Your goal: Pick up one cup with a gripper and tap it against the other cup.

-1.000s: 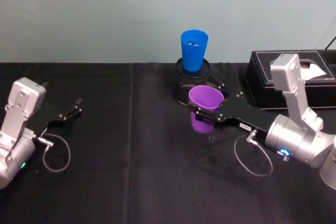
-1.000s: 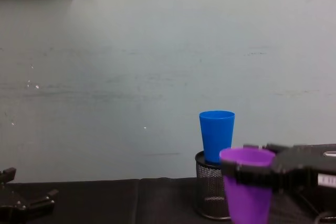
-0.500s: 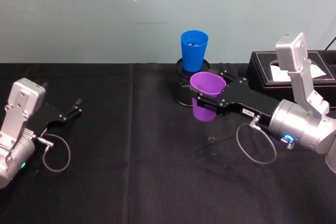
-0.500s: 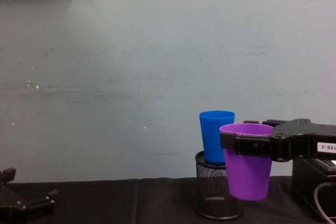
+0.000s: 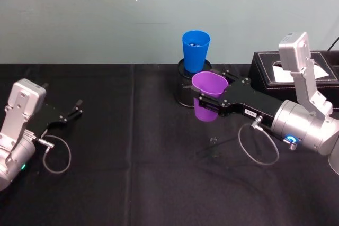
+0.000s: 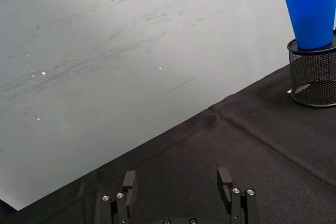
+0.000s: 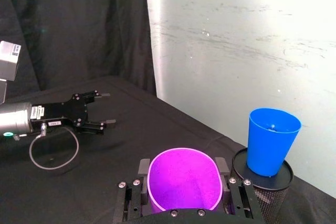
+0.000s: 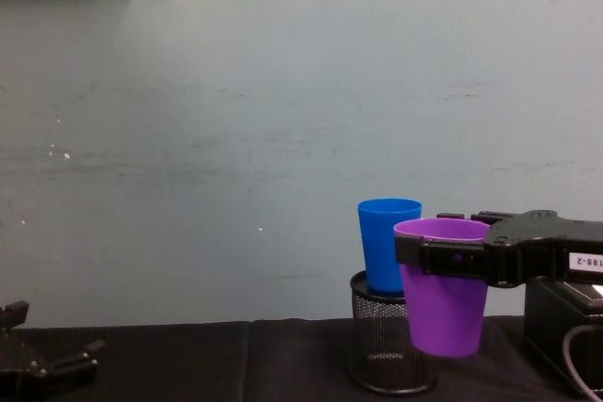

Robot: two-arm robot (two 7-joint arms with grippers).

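**Right gripper and purple cup.** The right gripper [image 5: 212, 90], black and flat-jawed on a silver-grey arm, reaches in from the right over the black tablecloth [image 5: 132, 173]. Its jaws are closed on the purple tumbler [image 5: 205, 114], one finger on each side of the wall just below the rim. The right wrist view shows the cup's open mouth seated squarely between the two fingers. The tumbler is upright and held clear of the cloth. In the chest view its base hangs level with the lower part of the black wire-mesh pen holder [image 8: 382, 357].

**Blue cup.** The blue tumbler [image 5: 195, 50] stands upright on top of the pen holder, at the back of the table near the wall. The purple tumbler is just in front of it and slightly to the right. In the chest view the purple rim overlaps the blue cup's right edge and sits a little below the blue rim. The right wrist view shows a gap between the two cups, so contact cannot be confirmed.

**Surroundings.** A black tissue box [image 5: 273, 72] lies behind the right arm.

**Left gripper.** The left gripper [image 5: 72, 110] rests low at the left of the table with its fingers spread and nothing between them.
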